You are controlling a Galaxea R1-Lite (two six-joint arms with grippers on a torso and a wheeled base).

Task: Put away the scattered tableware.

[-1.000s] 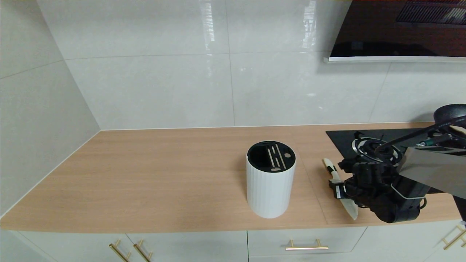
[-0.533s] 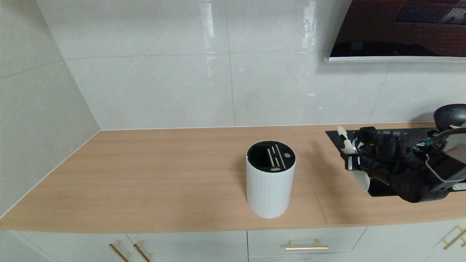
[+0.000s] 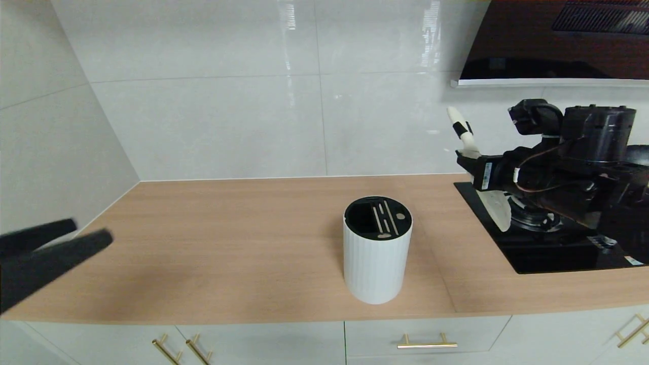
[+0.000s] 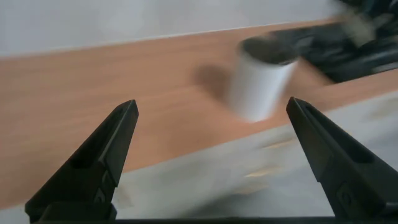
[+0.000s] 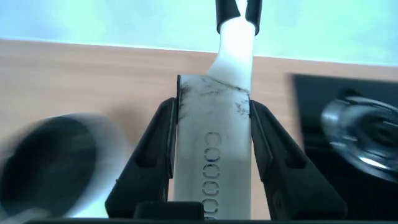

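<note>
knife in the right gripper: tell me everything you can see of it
Cream knife, ceramic or plastic by its look: a pale blade with dark speckling and a rounded handle with a black band. The right gripper is shut across the blade near the handle. The knife hangs in the air over the hob edge, tilted, handle up and tip down, touching nothing else.

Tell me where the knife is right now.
Head view, right side: the knife is in the right gripper, above the hob, right of the holder.

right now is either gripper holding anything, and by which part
The right gripper holds the knife by its blade, right next to the handle. The left gripper is open and holds nothing.
</note>
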